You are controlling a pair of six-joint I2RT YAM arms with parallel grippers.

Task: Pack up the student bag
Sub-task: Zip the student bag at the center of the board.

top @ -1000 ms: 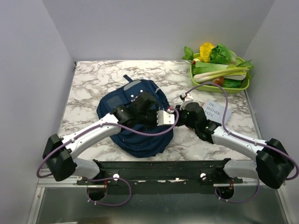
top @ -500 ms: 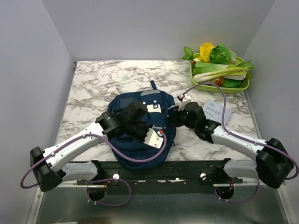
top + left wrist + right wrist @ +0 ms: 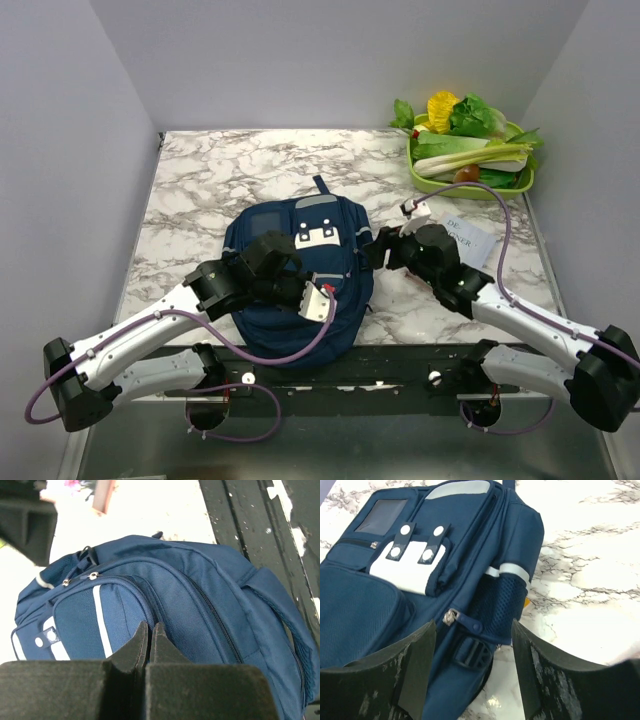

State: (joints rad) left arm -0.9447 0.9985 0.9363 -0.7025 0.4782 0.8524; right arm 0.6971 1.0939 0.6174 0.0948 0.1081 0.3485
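Left pincer (image 3: 151, 630) shut over the student bag (image 3: 300, 270); right pincer (image 3: 472, 630) agape beside it.

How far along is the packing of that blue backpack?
Done: the student bag lies flat, front up, front zips looking closed. In hand: the left fingers are shut over its front, the right fingers open beside its mesh side pocket. Left: unclear; its contents are hidden, and only a vegetable tray and a book lie nearby.
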